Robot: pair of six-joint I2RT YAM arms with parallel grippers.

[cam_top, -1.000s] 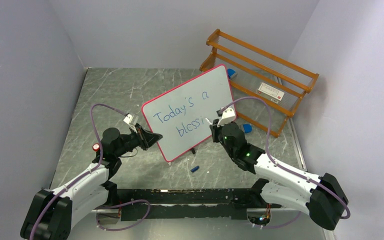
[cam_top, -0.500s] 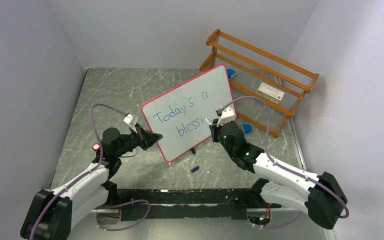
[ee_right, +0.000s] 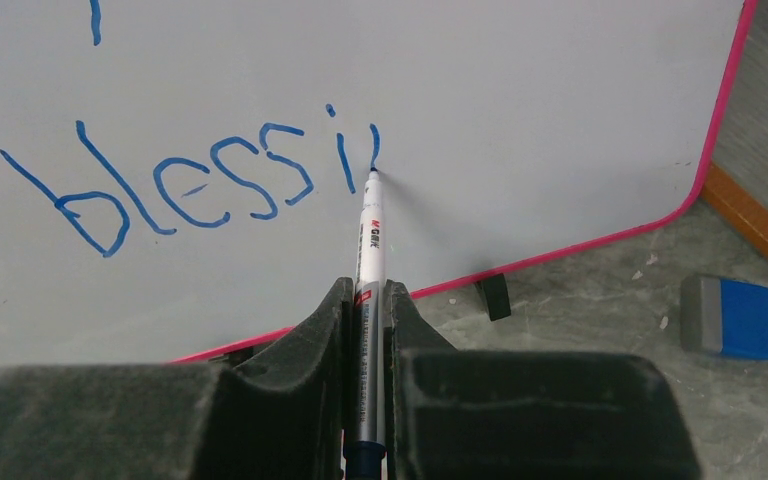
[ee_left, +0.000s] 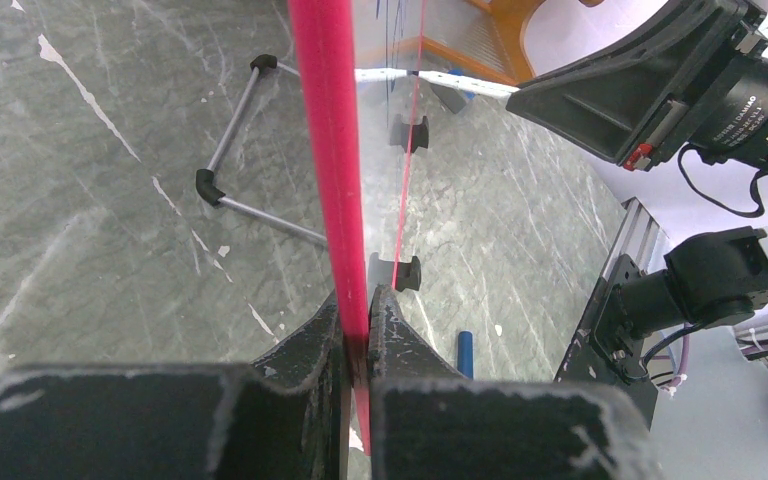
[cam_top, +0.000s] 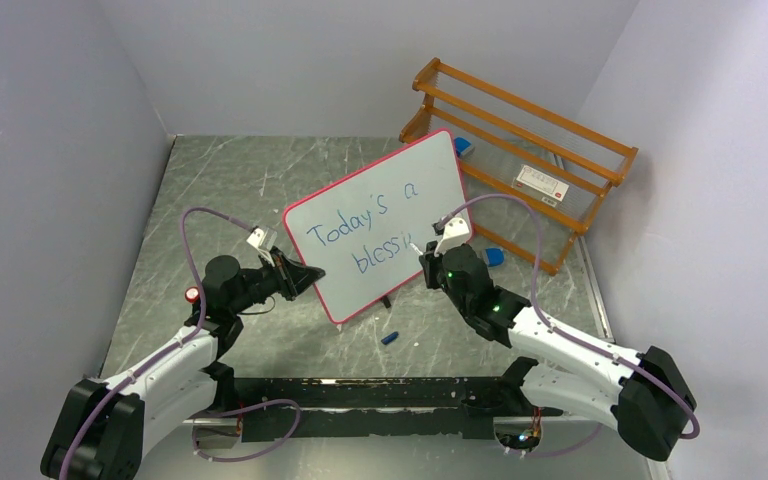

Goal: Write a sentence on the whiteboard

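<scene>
Left gripper [ee_left: 358, 300] pinches whiteboard [ee_left: 325, 150] rim | right gripper [ee_right: 365, 295] clamps marker [ee_right: 370, 235] | tip apparently touches board at the sentence [ee_right: 185, 190], second line reading "blessi" plus one stroke

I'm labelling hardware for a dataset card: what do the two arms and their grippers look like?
Each arm has white links, black joints and a purple cable looping alongside. The left arm carries a red dot, the right arm green lights. The left gripper and right gripper have blocky, matte black fingers.
</scene>
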